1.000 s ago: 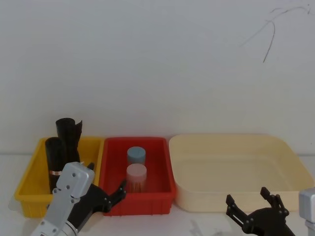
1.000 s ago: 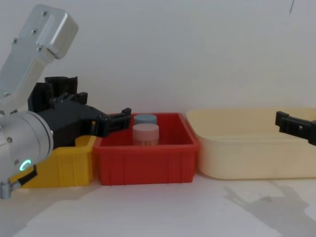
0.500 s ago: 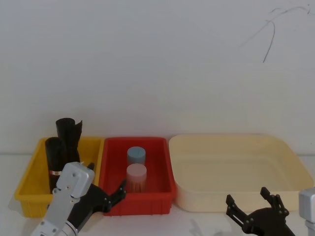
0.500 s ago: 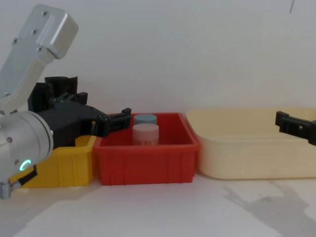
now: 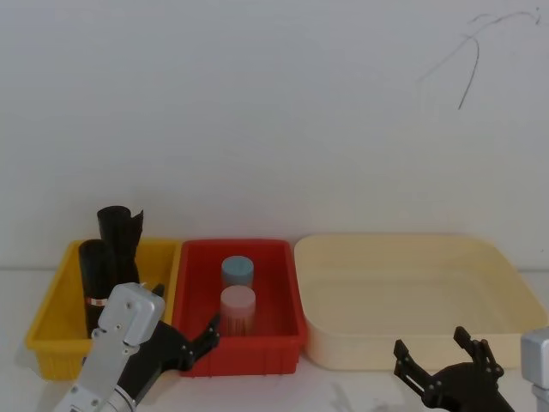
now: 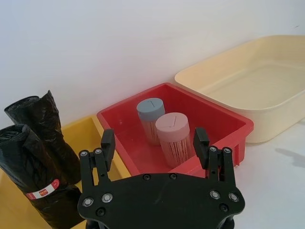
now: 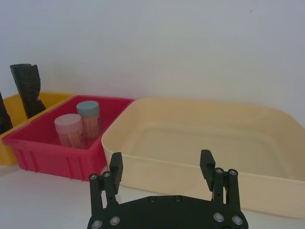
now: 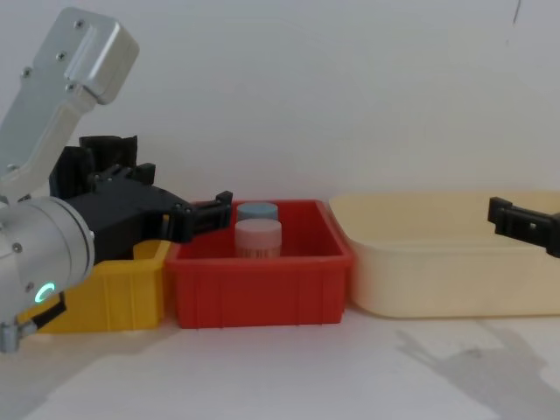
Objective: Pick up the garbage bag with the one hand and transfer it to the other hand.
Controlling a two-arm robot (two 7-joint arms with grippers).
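Garbage bag upright in yellow bin, apparently untouched; left hand, right hand splayed.

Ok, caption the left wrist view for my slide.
Left gripper open; labelled garbage bag standing in the yellow bin, two lidded canisters in the red bin beside it.

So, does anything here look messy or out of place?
Only the second black roll in the yellow bin: its top is ragged and flared, unlike the labelled garbage bag beside it.
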